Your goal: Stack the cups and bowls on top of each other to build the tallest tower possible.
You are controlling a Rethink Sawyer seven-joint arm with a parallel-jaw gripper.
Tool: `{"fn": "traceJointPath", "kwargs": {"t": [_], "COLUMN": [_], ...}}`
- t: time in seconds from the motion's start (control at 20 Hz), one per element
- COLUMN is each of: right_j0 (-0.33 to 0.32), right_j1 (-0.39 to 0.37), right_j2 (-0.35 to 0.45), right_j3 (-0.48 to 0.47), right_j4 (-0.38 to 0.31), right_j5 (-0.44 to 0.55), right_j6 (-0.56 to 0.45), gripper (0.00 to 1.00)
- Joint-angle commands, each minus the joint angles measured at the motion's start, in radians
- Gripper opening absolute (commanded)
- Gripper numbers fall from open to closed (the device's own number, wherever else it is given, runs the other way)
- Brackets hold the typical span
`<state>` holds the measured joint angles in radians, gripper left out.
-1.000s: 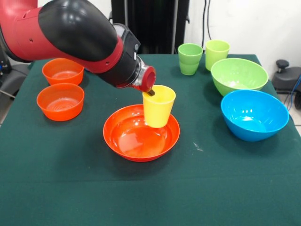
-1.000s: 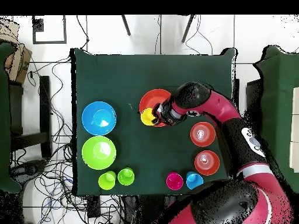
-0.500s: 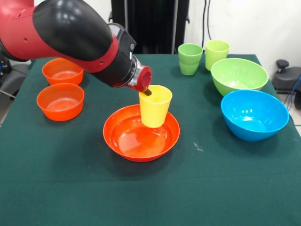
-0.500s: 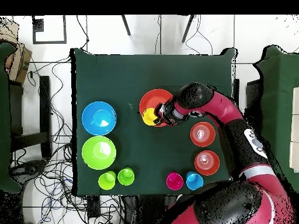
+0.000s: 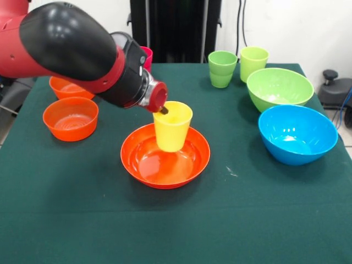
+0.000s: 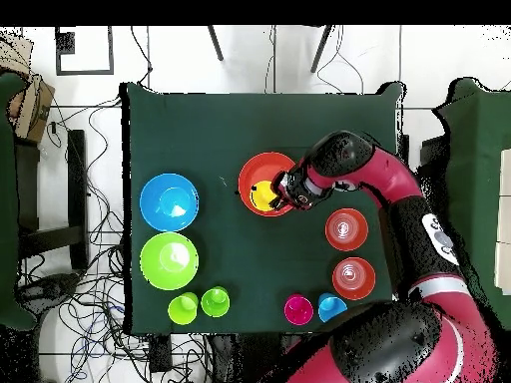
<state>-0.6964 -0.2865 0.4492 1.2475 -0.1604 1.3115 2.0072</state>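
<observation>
One yellow cup (image 5: 172,126) upright, mouth up, rim pinched by the gripper (image 5: 163,110), above wide orange bowl (image 5: 165,155)

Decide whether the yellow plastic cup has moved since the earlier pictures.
Yes. The yellow plastic cup, in the gripper, shifted leftward in the front view, toward the middle of the wide orange bowl.

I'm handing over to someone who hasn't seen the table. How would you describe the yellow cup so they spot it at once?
Find the wide orange bowl near the middle of the green table. The yellow cup hangs upright over it, held at its rim by the gripper. It is the only yellow cup, and the only one off the table.
</observation>
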Motion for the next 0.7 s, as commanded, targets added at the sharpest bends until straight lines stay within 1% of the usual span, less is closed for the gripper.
{"fn": "traceJointPath", "kwargs": {"t": [0.05,0.2,0.3,0.35,0.5,0.55,0.7], "right_j0": [0.028,0.023,0.022,0.024,0.014,0.016,0.014], "right_j1": [0.061,0.064,0.086,0.104,0.076,0.074,0.059], "right_j2": [0.068,0.077,0.082,0.084,0.083,0.082,0.08], "right_j3": [-0.166,-0.159,-0.168,-0.187,-0.119,-0.123,-0.096], "right_j4": [-0.109,-0.114,-0.116,-0.119,-0.109,-0.104,-0.097], "right_j5": [0.087,0.076,0.061,0.05,-0.015,-0.012,-0.037], "right_j6": [-0.32,-0.317,-0.314,-0.313,-0.271,-0.258,-0.229], "gripper": [0.0,0.0,0.0,0.0,0.0,0.0,0.0]}}
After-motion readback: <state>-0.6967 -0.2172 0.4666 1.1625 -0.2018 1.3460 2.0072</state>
